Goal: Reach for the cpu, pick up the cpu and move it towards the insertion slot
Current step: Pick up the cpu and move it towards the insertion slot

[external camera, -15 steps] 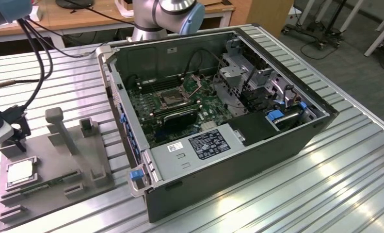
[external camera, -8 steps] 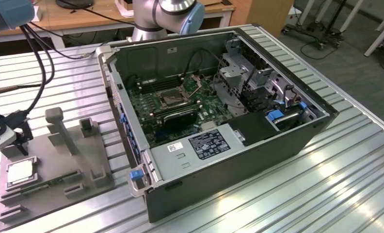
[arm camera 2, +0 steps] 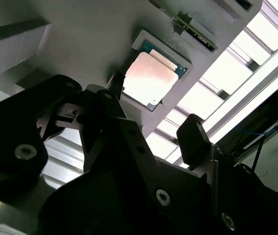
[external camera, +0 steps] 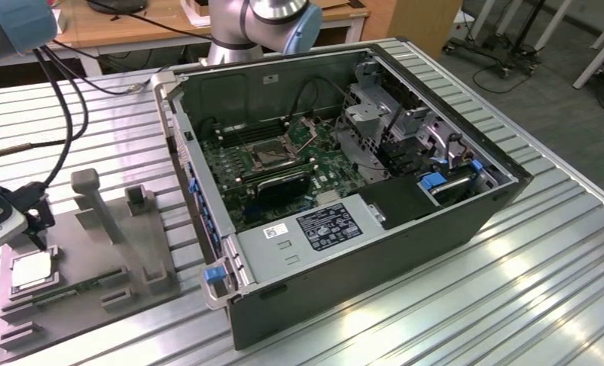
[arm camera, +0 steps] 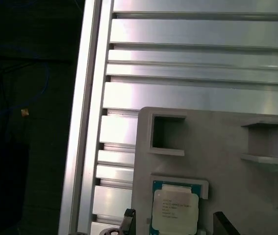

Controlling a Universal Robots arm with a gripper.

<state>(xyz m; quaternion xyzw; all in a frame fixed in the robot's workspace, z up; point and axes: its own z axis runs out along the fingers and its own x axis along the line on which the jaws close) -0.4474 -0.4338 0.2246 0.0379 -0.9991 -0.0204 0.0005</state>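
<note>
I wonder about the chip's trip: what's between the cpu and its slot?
In the exterior view, the grey fixture's upright posts and the computer case's side wall stand between the cpu and the insertion slot.

There is one cpu. There is one insertion slot. There is one computer case. One grey holder block sits at about 8 o'clock from the case in the exterior view. One thin green strip lies on that block. There is one robot arm and one gripper with two jaws. Everything sits on one metal surface.
</note>
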